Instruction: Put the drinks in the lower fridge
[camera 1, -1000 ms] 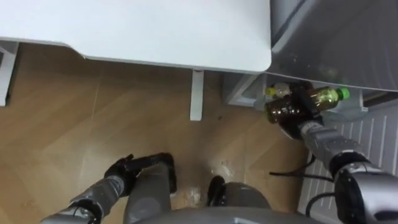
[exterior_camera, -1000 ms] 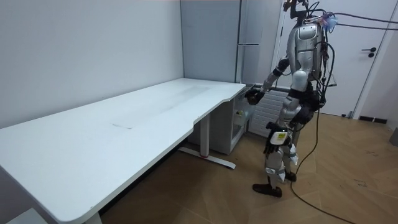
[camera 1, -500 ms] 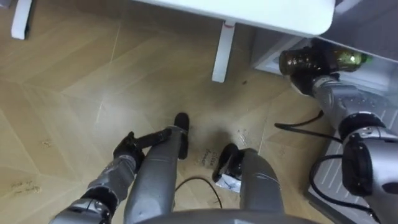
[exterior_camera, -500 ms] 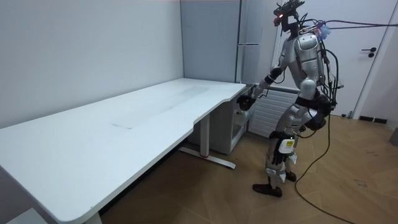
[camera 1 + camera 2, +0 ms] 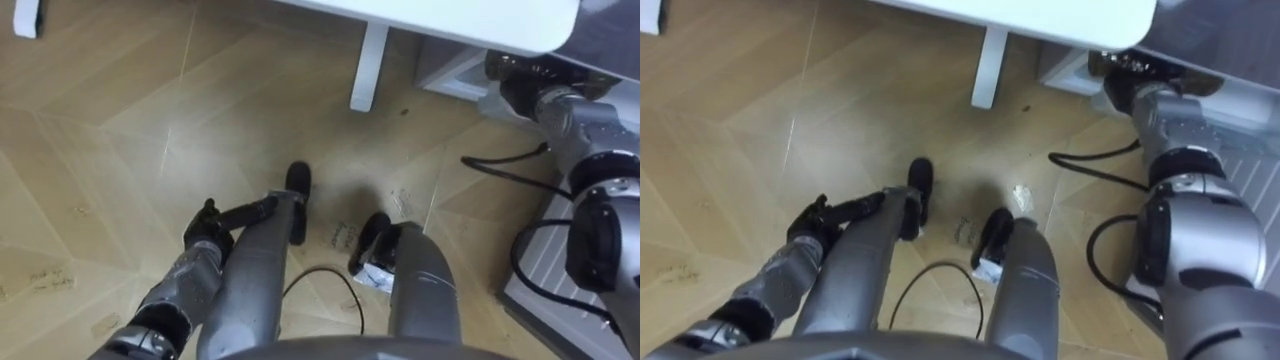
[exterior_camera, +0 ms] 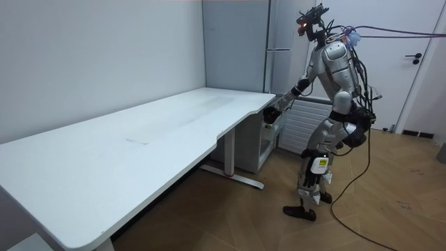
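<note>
Wooden floor below: my left hand hangs loose-fingered; my right hand reaches beneath the tabletop, closed around a bottle.

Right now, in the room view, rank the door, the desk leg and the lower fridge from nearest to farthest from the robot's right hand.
1. Lower fridge: just below the right hand.
2. Desk leg: toward the room view's left.
3. Door: far off at the room view's right.
</note>
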`<state>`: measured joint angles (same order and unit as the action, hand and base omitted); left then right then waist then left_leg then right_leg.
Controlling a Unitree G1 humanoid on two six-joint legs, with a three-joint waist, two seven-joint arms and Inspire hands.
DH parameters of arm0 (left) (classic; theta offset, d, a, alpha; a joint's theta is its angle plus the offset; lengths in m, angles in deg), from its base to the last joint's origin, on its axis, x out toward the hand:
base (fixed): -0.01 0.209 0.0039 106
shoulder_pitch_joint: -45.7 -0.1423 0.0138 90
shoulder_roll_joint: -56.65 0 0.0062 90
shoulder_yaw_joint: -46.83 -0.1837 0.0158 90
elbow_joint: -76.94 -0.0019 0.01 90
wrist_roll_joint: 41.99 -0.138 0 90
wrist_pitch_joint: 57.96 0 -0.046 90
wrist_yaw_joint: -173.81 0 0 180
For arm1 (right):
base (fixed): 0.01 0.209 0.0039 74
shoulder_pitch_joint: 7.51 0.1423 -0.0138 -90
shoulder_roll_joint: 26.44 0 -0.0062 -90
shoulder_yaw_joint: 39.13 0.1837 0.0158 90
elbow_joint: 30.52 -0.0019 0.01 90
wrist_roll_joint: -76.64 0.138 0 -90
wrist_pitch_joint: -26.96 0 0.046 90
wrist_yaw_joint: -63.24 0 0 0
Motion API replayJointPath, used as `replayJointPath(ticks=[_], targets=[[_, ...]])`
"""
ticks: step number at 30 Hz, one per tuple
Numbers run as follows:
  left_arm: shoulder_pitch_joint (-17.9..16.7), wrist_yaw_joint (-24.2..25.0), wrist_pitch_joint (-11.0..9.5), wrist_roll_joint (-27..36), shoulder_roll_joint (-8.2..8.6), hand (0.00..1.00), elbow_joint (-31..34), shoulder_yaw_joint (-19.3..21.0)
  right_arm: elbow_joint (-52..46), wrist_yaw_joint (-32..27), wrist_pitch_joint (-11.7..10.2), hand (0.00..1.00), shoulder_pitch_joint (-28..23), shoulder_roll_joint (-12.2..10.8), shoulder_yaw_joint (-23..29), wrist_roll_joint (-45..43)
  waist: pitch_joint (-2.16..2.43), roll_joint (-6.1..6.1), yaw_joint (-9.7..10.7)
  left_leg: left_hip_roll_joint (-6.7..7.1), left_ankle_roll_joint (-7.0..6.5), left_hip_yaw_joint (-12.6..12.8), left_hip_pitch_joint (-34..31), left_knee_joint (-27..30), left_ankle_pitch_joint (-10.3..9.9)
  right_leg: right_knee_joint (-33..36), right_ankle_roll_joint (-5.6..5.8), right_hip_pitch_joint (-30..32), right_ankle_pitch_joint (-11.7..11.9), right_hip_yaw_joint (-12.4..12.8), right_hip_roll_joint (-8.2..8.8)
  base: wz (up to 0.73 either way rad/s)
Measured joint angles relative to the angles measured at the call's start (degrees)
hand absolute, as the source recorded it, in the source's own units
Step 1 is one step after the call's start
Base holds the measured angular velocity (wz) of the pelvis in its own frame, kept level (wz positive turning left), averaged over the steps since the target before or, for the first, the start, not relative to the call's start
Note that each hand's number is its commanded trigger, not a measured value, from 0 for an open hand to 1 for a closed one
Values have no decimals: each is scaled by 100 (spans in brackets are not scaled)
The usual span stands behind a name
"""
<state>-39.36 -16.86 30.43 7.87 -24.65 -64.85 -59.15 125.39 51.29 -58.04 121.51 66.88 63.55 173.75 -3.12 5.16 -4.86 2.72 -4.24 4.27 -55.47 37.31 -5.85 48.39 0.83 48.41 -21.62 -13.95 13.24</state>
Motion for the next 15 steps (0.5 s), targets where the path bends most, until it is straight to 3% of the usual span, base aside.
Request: replayJointPath(ticks=[7, 15], targets=[[-286, -23, -5, 2, -80, 0, 360, 1, 0, -283, 2, 100, 181, 90, -4, -61, 1, -1, 5, 11, -23, 34, -109, 115, -5, 175, 25, 169, -44, 87, 41, -1], [-385, -237, -12, 3, -117, 0, 588, -43, 0, -583, 2, 100, 307, 120, -17, -66, 1, 0, -3, 26, -50, 148, -96, 182, -18, 348, 57, 245, -111, 230, 80, -1]])
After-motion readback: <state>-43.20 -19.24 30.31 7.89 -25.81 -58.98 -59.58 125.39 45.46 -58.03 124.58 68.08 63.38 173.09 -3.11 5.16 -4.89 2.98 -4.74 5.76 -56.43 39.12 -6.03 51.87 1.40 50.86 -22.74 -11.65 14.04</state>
